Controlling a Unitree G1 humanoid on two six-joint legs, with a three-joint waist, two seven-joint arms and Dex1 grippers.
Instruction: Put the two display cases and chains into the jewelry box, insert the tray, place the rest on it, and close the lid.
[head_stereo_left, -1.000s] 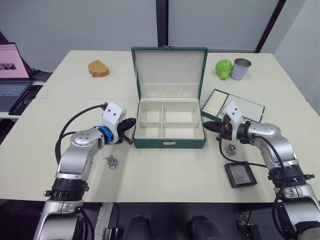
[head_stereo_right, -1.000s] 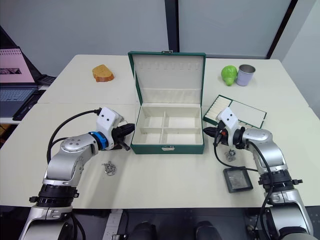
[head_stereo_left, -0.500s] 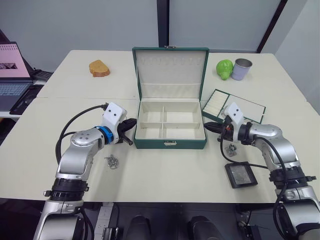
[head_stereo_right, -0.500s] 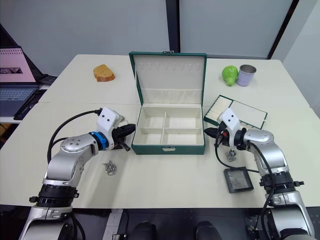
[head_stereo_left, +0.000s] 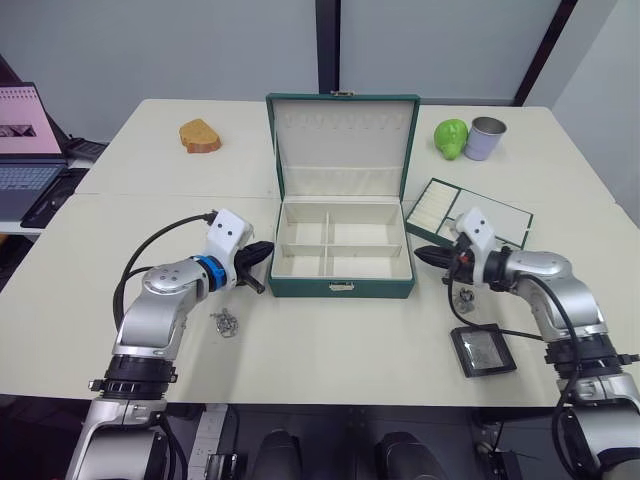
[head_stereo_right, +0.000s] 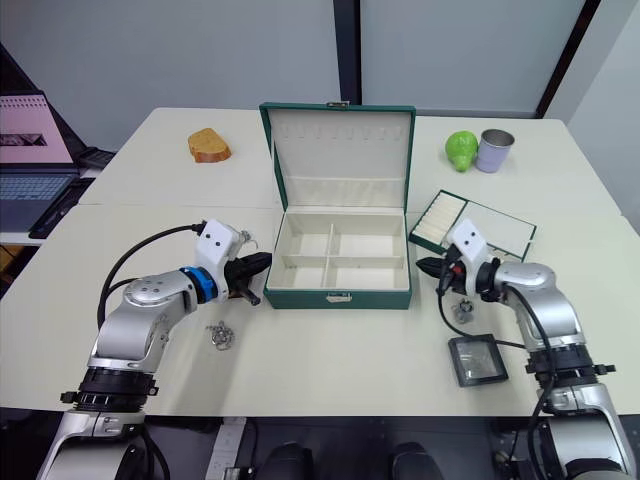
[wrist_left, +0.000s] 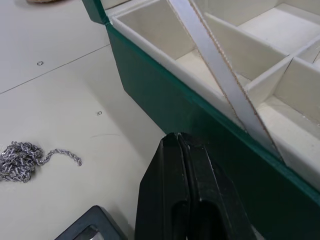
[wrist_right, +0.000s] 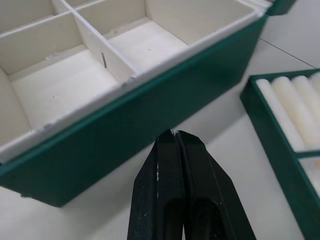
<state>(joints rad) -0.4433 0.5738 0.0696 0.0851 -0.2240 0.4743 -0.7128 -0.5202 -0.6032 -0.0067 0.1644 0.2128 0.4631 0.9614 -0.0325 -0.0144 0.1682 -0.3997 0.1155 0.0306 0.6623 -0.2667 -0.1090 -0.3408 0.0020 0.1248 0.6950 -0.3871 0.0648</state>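
Note:
The dark green jewelry box (head_stereo_left: 343, 287) stands open mid-table with empty cream compartments. Its lid (head_stereo_left: 343, 135) is upright behind. My left gripper (head_stereo_left: 263, 248) is shut and empty, its tip close to the box's left wall (wrist_left: 165, 107). A silvery chain (head_stereo_left: 224, 322) lies near it on the table, and a black-framed case corner (wrist_left: 90, 229) shows below my wrist. Shut and empty too, my right gripper (head_stereo_left: 420, 255) points at the box's right wall (wrist_right: 150, 125). The tray (head_stereo_left: 470, 208) lies beyond it. A small silvery cluster (head_stereo_left: 462, 300) and a display case (head_stereo_left: 483, 349) lie below that arm.
A brown bread-like lump (head_stereo_left: 198, 135) sits far left on the table. At the far right stand a green fruit (head_stereo_left: 449, 137) and a metal can (head_stereo_left: 484, 137). A laptop (head_stereo_left: 25, 140) sits on a side surface to the left.
My right gripper has drawn slightly back to the right, away from the box. The left gripper has barely moved.

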